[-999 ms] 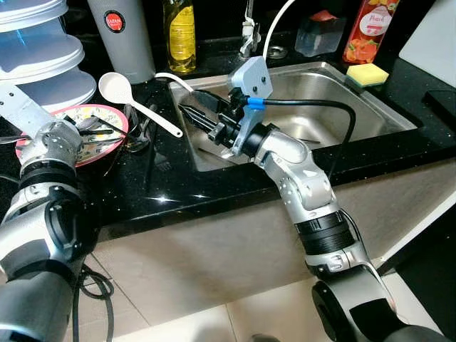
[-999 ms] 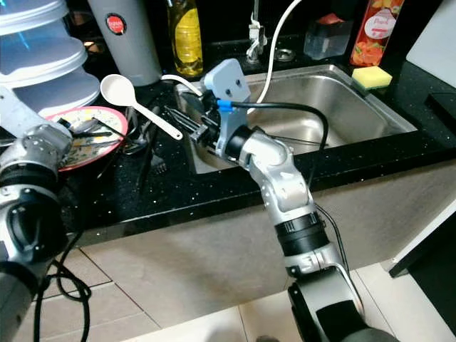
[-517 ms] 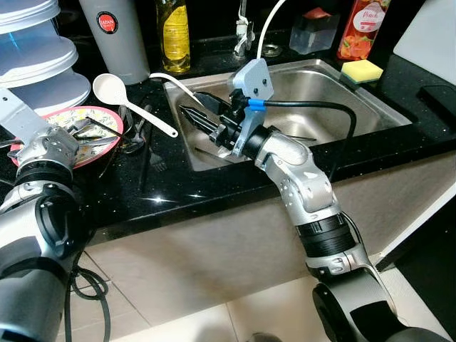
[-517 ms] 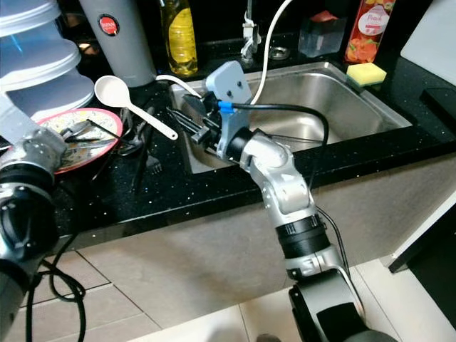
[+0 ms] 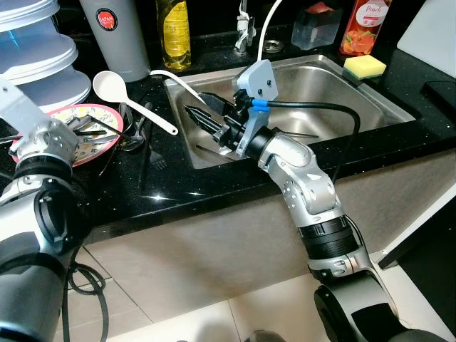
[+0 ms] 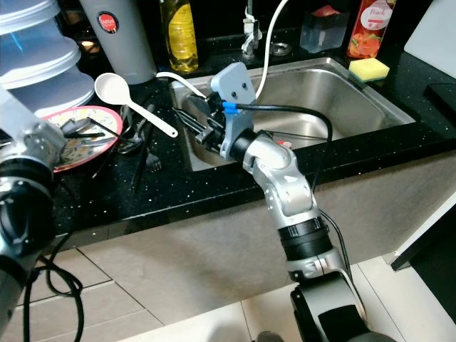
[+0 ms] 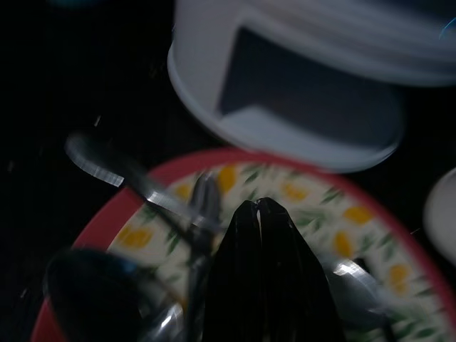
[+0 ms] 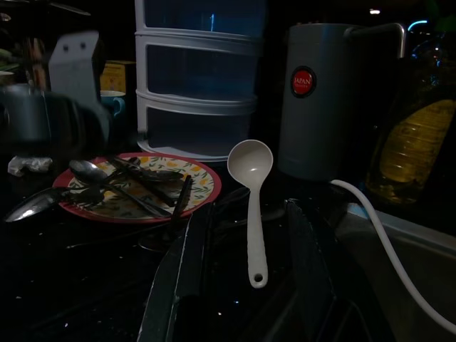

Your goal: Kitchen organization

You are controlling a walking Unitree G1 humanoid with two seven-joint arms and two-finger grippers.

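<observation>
Drawer tower cropped; plate blurred

Beside the right gripper, the brushed stainless-steel sink looks satin; the speckled black stone countertop is glossy. The smooth white plastic ladle seems matt. Shiny metal spoons lie on the red-rimmed flowered plate.

— What are the arms like?
— Silver segmented shells with black joint rings.
— And the right end effector?
— Long black fingers, a grey camera housing, blue clip, black cable.
</observation>
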